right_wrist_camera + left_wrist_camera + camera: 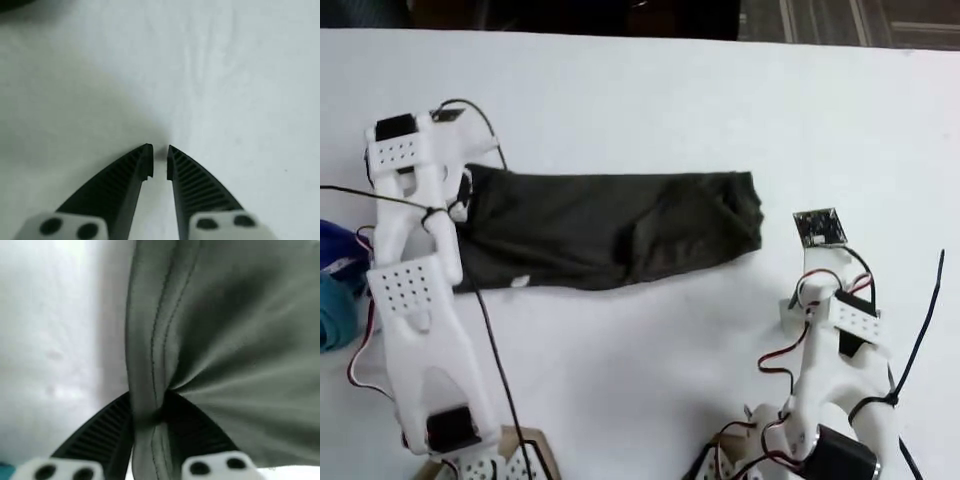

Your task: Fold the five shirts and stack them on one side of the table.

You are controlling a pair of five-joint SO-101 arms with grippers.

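A dark olive shirt [605,230] lies folded into a long strip across the middle of the white table [650,100]. My left gripper [462,197] is at the strip's left end. The left wrist view shows this gripper [150,412] shut on a stitched, bunched edge of the shirt [225,340], with the cloth pinched between the two black fingers. My right arm [840,325] stands off the shirt's right end, near the table's front right. The right gripper [160,152] points down at bare table, its fingertips almost touching and holding nothing.
Blue and teal cloth [334,285] lies at the table's left edge beside the left arm. Cables [500,370] trail from both arm bases along the front. The table's far edge [620,34] borders a dark floor.
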